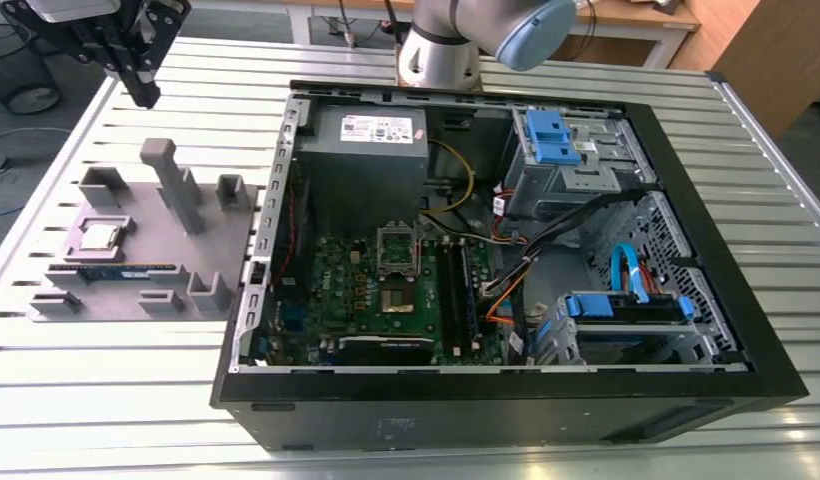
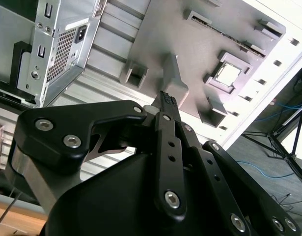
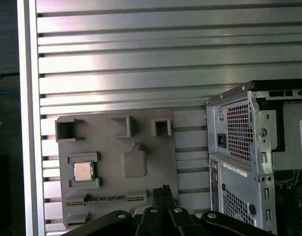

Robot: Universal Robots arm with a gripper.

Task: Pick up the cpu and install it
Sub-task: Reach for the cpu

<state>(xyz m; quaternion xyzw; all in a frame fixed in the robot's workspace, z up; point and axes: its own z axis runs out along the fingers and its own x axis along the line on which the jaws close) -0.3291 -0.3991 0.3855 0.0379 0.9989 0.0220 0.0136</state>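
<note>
Gripper (image 1: 145, 97): clenched on nothing, hovering apart from the grey tray (image 1: 150, 255). Cpu (image 1: 101, 236): seated in tray recess.

Pincer (image 3: 164, 189) partly beyond the edge

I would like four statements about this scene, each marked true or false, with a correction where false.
1. The cpu sits in a holder on the grey tray. True.
2. The gripper holds the cpu. False: it hangs clear of the tray, fingers shut on nothing.
3. The case is open, with its motherboard showing. True.
4. The memory stick is plugged into the motherboard. False: it lies on the tray, beside the cpu.
</note>
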